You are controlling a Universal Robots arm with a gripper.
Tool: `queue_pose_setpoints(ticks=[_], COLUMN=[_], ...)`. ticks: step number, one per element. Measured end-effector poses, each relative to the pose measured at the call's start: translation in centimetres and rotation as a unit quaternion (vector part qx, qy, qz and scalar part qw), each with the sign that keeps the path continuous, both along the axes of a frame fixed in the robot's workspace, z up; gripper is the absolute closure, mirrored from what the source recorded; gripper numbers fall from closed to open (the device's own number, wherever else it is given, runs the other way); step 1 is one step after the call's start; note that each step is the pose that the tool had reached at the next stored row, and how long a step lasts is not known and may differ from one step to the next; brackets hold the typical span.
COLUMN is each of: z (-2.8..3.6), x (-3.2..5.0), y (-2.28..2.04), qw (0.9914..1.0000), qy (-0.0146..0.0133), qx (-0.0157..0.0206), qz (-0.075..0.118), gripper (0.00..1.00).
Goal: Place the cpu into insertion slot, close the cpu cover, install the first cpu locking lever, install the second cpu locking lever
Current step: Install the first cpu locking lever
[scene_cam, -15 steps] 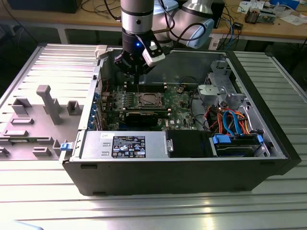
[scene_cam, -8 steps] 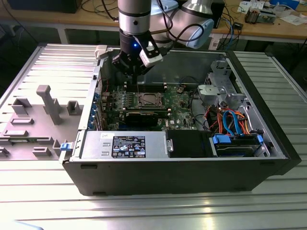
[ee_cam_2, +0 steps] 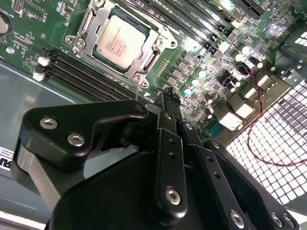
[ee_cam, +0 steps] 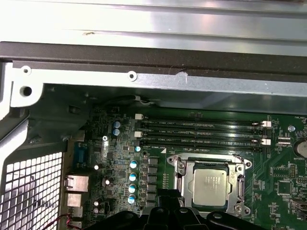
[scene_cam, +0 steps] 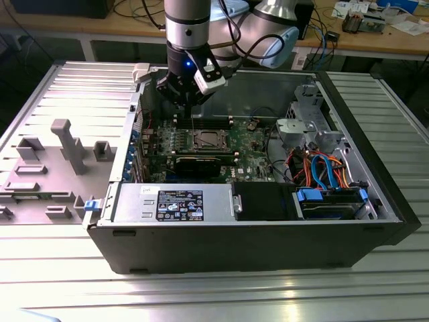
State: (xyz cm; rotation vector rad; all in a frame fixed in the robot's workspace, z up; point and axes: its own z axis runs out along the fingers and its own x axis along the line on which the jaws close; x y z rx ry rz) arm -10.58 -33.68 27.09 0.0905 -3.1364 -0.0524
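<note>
The cpu [ee_cam_2: 120, 40] [ee_cam: 211, 184] [scene_cam: 205, 140], a silver-topped square chip, lies flat in the insertion slot [ee_cam_2: 76, 44] on the green motherboard. The cpu cover [ee_cam_2: 156, 48] [ee_cam: 184, 173], a thin metal frame, lies down around the chip, whose top shows through the window. My gripper [ee_cam_2: 168, 94] [scene_cam: 182, 102] [ee_cam: 169, 199] hangs above the board just beside the socket, towards the case's rear wall. Its black fingers are shut, tips together, with nothing seen between them. A thin wire lever [ee_cam_2: 137, 91] stands up next to the fingertips.
The open computer case [scene_cam: 255, 261] lies on a ribbed metal table. Long black memory slots [ee_cam: 201, 132] flank the socket. A power supply [scene_cam: 174, 202], a drive bay [scene_cam: 332, 201] and coloured cables [scene_cam: 322, 164] fill the front. A grey fixture [scene_cam: 67, 144] stands at the exterior view's left.
</note>
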Motion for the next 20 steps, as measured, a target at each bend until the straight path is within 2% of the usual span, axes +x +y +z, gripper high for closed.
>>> queue_pose_setpoints(ticks=[10, 15, 20], z=[-0.1, -0.41, -0.58], x=[-0.01, -0.05, -0.18], y=[0.09, 0.64, 1.5], qw=[1.0, 1.0, 1.0], qy=[0.0, -0.0001, 0.0], qx=[0.0, 0.0, 0.0], qz=[0.0, 0.0, 0.0], gripper=[0.89, 0.89, 0.89])
